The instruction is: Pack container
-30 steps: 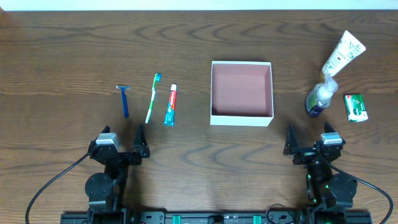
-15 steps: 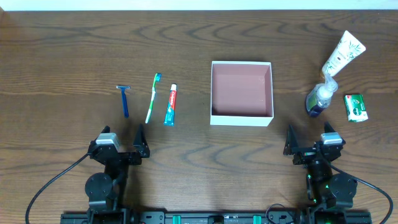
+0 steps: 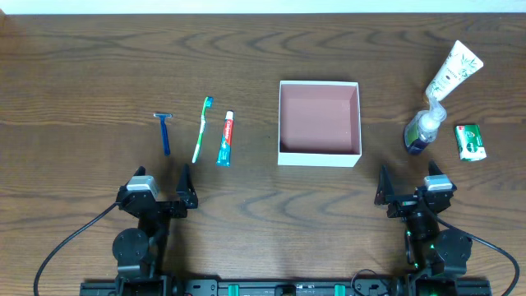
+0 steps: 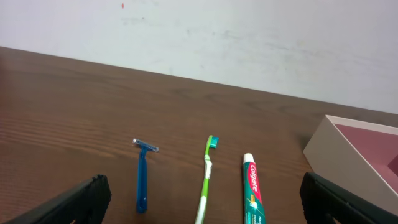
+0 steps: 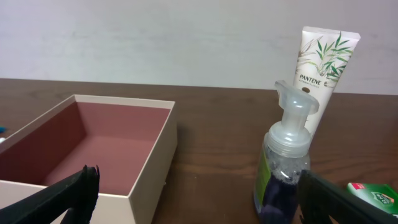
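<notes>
The container (image 3: 320, 156), a square white-walled box with a pink-brown inside, sits empty at the table's middle; it also shows in the right wrist view (image 5: 149, 168) and the left wrist view (image 4: 323, 146). Left of it lie a blue razor (image 3: 165, 131), a green toothbrush (image 3: 201, 129) and a toothpaste tube (image 3: 225, 138). Right of it stand a pump bottle (image 3: 420, 131), a white Pantene tube (image 3: 452, 71) and a green soap packet (image 3: 470, 141). My left gripper (image 3: 160, 195) and right gripper (image 3: 407, 192) are open, empty, near the front edge.
The dark wooden table ends at a white wall (image 4: 249, 37) behind. In the left wrist view the razor (image 4: 142, 180), toothbrush (image 4: 207, 177) and toothpaste (image 4: 252, 193) lie just ahead of the fingers.
</notes>
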Controlling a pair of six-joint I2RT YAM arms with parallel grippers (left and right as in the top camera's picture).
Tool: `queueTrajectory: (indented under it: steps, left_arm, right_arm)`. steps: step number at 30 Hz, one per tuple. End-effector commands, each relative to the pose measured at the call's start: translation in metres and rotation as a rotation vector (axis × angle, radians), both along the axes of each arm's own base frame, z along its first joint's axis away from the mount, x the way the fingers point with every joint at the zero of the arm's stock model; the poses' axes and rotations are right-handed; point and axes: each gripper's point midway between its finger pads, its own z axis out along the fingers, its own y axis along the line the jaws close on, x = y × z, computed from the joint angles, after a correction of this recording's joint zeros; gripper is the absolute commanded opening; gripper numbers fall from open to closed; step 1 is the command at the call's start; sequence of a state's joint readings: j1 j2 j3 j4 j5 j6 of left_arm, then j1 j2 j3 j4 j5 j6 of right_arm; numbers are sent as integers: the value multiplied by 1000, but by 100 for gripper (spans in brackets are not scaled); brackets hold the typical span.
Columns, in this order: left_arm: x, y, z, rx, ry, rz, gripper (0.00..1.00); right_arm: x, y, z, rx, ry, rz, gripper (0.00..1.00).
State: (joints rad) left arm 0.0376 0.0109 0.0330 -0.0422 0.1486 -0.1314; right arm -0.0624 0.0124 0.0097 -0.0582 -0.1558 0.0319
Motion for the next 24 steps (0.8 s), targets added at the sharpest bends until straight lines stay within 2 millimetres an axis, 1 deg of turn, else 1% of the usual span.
queueTrajectory:
  steps: [1,15,18,20,22,23,24]
  left_arm:
    - [0,3,-16,-1,35,15,98]
    - [0,3,-16,0,34,16,98]
    - [1,10,-15,8,33,58,98]
    - [1,11,-16,8,34,59,98]
    - [0,5,-17,-22,39,33,98]
    - [0,0,-14,-41,30,1,98]
    - [0,-10,-9,-54,11,-56,98]
  right_arm:
    - [0,2,-1,-19,-2,6,99]
    - [0,2,-1,-19,-2,6,99]
    - [0,2,-1,-19,-2,6,99]
    - [0,2,-1,-19,-2,6,99]
    - [0,2,-1,-19,-2,6,99]
    - [0,2,-1,-19,-2,6,99]
    - [0,2,-1,-19,-2,6,99]
